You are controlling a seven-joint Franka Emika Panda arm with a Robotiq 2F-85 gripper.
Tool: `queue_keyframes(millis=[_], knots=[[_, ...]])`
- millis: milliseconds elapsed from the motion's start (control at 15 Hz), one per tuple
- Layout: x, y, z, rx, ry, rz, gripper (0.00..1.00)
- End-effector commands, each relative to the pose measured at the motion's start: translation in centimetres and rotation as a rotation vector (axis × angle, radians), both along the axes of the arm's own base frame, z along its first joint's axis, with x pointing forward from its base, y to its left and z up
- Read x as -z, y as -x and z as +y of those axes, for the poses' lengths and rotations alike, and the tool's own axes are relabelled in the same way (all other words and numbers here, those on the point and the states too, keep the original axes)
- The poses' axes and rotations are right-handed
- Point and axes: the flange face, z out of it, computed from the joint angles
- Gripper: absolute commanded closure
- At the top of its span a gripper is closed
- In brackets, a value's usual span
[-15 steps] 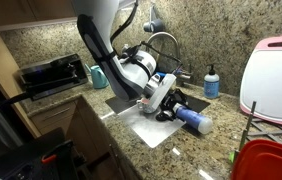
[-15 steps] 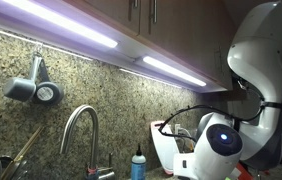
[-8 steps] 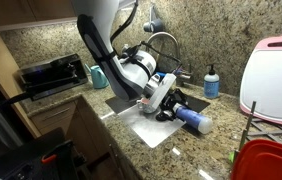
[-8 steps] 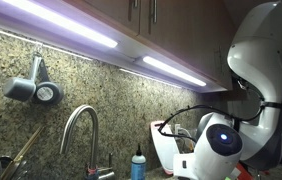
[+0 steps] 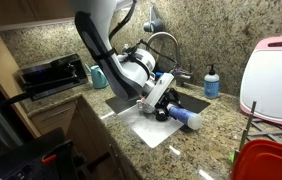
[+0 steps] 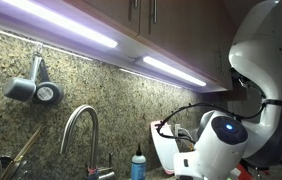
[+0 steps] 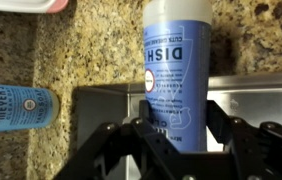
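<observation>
Jaws of my gripper pinch the blue dish soap bottle near its top end. It reaches from the steel sink rim over the granite counter. A smaller bottle sits nearby, apart.

The arm bent down from above, with the white wrist angled low and forward. The gripper pointed outward and downward, its jaws drawn in firmly. In the wrist view, the dark fingers came in from the bottom edge, one on each side of what they clamped.
</observation>
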Motion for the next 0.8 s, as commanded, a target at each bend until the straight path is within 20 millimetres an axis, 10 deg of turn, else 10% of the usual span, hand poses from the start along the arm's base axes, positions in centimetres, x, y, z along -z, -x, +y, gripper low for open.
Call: queue_keyframes(millis=[0,733], knots=[[-1.7,2.4,0.3,-0.062,-0.049,0.024,0.67],[-6.8,5.8,-3.3,-0.278,-0.357,0.081,0.67]])
